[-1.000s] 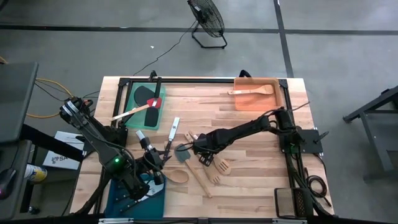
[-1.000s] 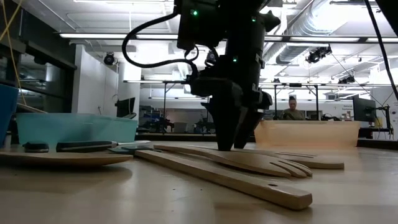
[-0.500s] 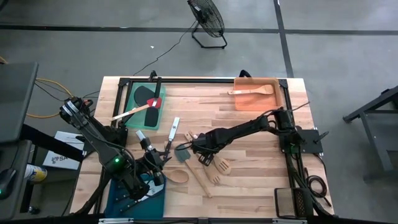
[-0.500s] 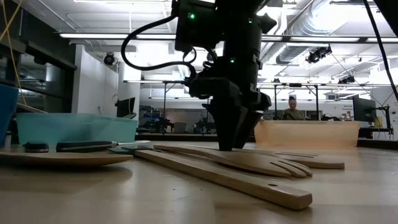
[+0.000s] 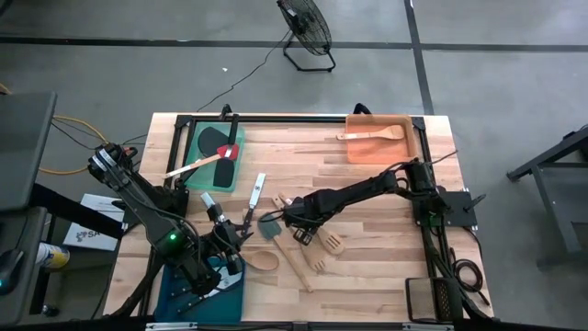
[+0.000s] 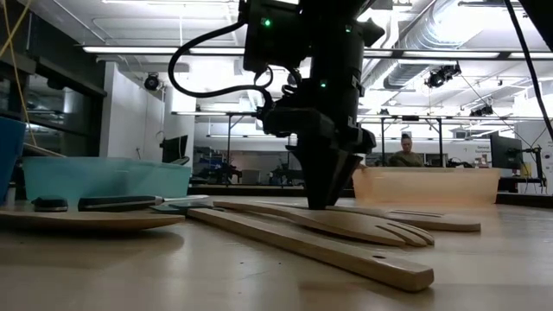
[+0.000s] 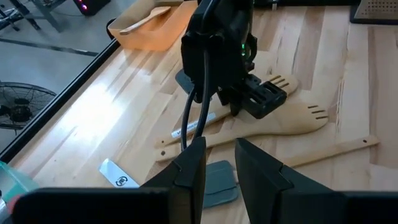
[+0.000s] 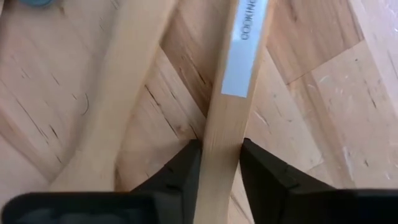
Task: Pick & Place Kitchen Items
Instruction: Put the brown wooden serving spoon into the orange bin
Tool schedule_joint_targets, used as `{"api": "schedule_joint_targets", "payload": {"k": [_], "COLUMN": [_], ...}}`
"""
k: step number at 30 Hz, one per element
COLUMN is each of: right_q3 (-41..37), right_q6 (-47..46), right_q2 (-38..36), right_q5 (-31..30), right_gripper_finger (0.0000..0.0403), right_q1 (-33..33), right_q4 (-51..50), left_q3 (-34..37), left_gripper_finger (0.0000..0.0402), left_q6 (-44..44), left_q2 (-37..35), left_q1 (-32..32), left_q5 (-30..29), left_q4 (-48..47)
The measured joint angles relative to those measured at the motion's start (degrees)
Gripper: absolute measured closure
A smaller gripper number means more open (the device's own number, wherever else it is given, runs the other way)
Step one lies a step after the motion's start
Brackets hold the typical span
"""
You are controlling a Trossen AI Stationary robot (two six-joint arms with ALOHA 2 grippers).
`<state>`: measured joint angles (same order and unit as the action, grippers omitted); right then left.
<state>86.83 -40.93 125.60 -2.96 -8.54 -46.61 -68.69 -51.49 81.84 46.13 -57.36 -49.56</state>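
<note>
Several wooden utensils lie crossed at the table's middle: two slotted turners (image 5: pixel 323 246), a spoon (image 5: pixel 265 260) and a long handle (image 5: pixel 296 264). My right gripper (image 5: pixel 296 223) stands low over this pile, shut on a labelled wooden handle (image 8: pixel 231 93). A grey spatula (image 5: pixel 269 227) and a black-handled knife (image 5: pixel 253 204) lie just left of it. My left gripper (image 5: pixel 241 234) hovers by the grey spatula head (image 7: pixel 214 186), a little open and empty. My right gripper pinches the labelled wooden handle (image 8: pixel 219 163) between its two fingers (image 8: pixel 186 169), which lie across it. The fingers point down from above (image 6: pixel 320 194). The handle lies flat on the table, beside another wooden utensil (image 8: pixel 118 106).
A green tray (image 5: pixel 204 138) at the far left holds red and black spatulas and a wooden one. An orange tray (image 5: pixel 354 147) at the far right holds a wooden spoon. A teal tray (image 5: pixel 175 280) sits at the near left under my left arm. A person sits in the room behind.
My right gripper has sunk slightly onto the pile, and its fingers have closed on the wooden handle. The utensils have stayed where they lay.
</note>
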Motion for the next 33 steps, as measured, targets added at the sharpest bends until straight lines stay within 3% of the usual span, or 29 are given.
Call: {"api": "schedule_joint_targets", "payload": {"k": [5, 19, 33], "right_q3": [0.00, -0.97, -0.59], "right_q6": [1.56, 6.72, 12.76], "right_q2": [-0.07, -5.58, -12.18], "right_q5": [0.33, -3.38, -24.09], "right_gripper_finger": [0.0334, 0.0335, 0.0335], "right_q1": [0.40, 0.37, 0.44], "right_q4": [-0.91, -9.55, -28.08], "left_q3": [0.00, 0.00, 2.75], "left_gripper_finger": [0.0319, 0.0319, 0.0319], "left_q6": [-0.02, -0.02, -3.41], "left_q2": [0.02, 0.04, 0.04], "left_q1": [0.00, 0.00, 0.00], "left_q5": [0.20, 1.42, 1.50], "left_q4": [0.00, 0.00, 0.32]}}
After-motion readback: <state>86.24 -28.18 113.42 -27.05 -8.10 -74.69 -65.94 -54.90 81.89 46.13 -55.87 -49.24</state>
